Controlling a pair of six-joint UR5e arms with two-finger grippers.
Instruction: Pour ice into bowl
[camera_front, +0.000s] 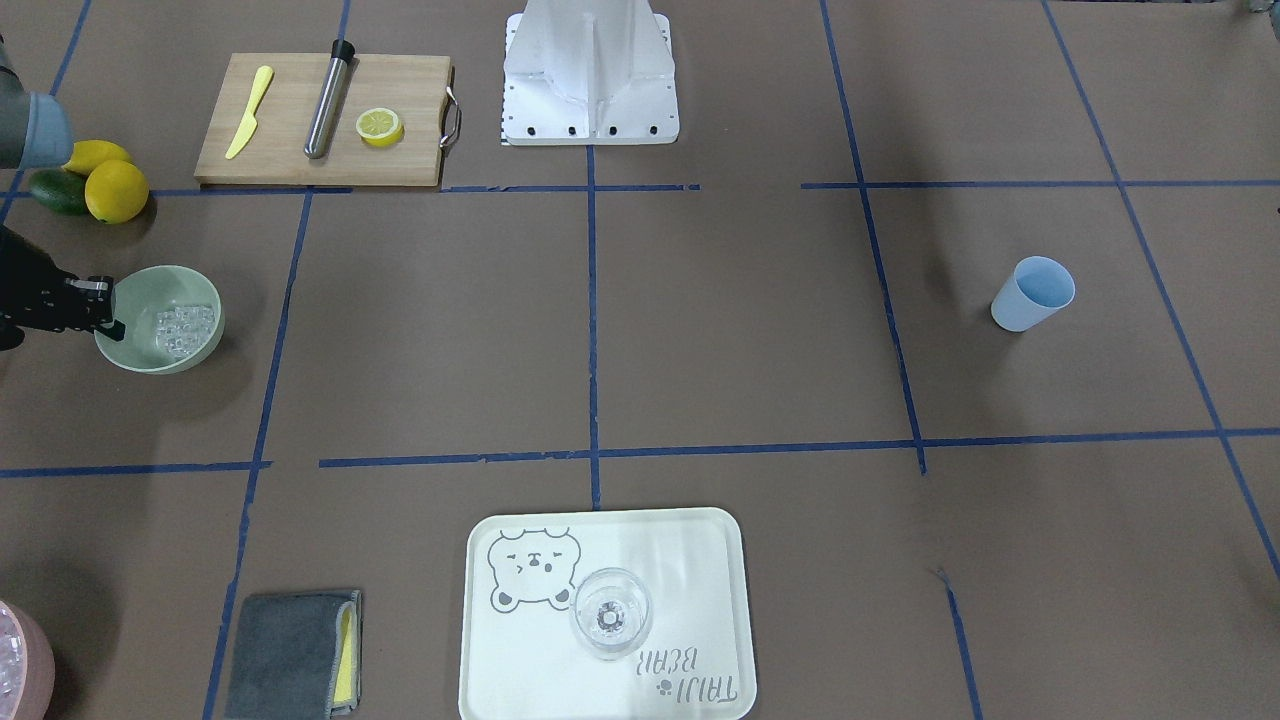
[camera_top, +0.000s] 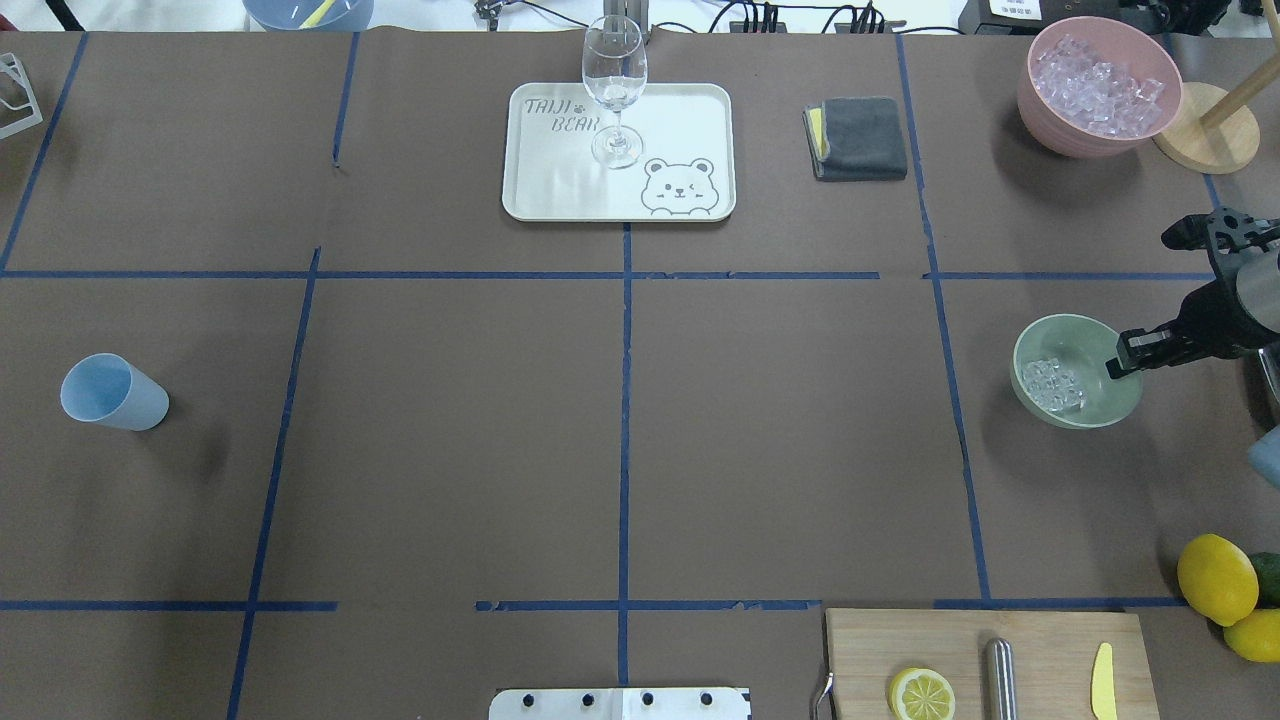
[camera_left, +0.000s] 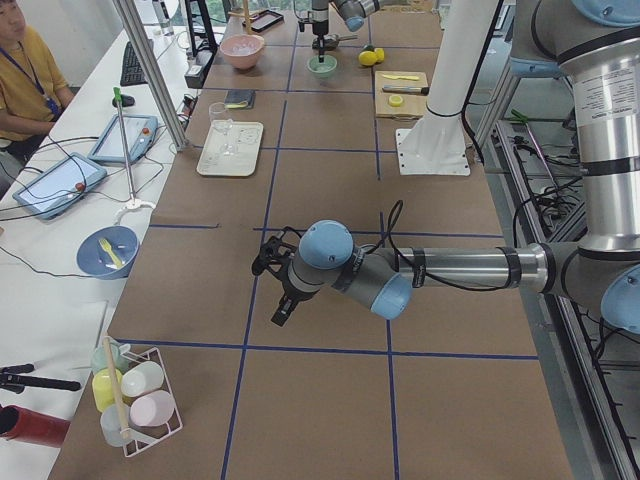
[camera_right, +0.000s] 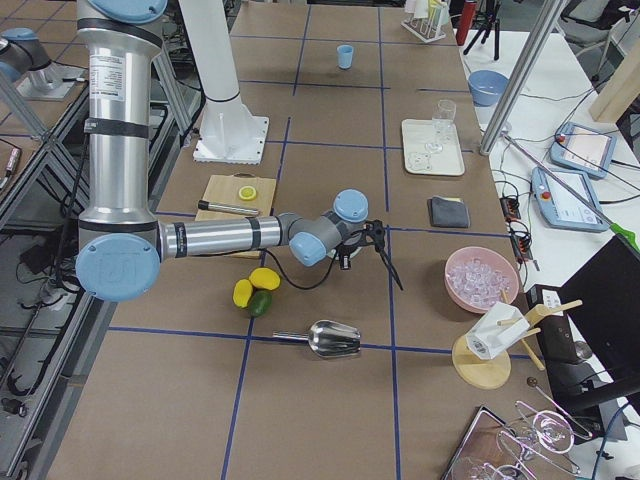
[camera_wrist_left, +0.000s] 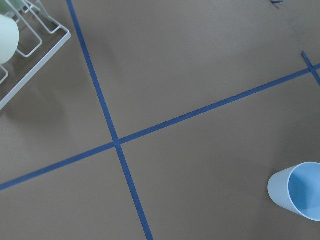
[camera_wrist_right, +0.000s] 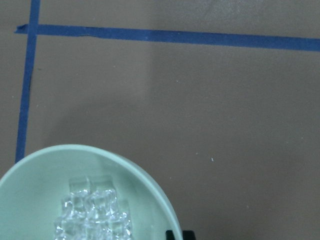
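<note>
The pale mint-green bowl (camera_top: 1070, 335) sits at the table's right side, with a small heap of clear ice cubes (camera_top: 1058, 385) inside it. My right gripper (camera_top: 1115, 368) is at the bowl's rim with its fingers pinched close on that rim. The right wrist view shows the bowl (camera_wrist_right: 40, 170), the ice (camera_wrist_right: 92, 215) and my gripper (camera_wrist_right: 178, 234) at the bottom edge. The blue cup (camera_top: 112, 393) stands empty at the far left. My left gripper (camera_left: 272, 290) hovers over the table near the cup; I cannot tell if it is open or shut.
A pink container of ice (camera_top: 1098, 85) stands at the back right. A tray (camera_top: 560, 190) holds a wine glass. A grey cloth (camera_top: 858, 138), lemons (camera_top: 1215, 578), a cutting board (camera_top: 1050, 640) and a metal scoop (camera_right: 330, 340) lie around.
</note>
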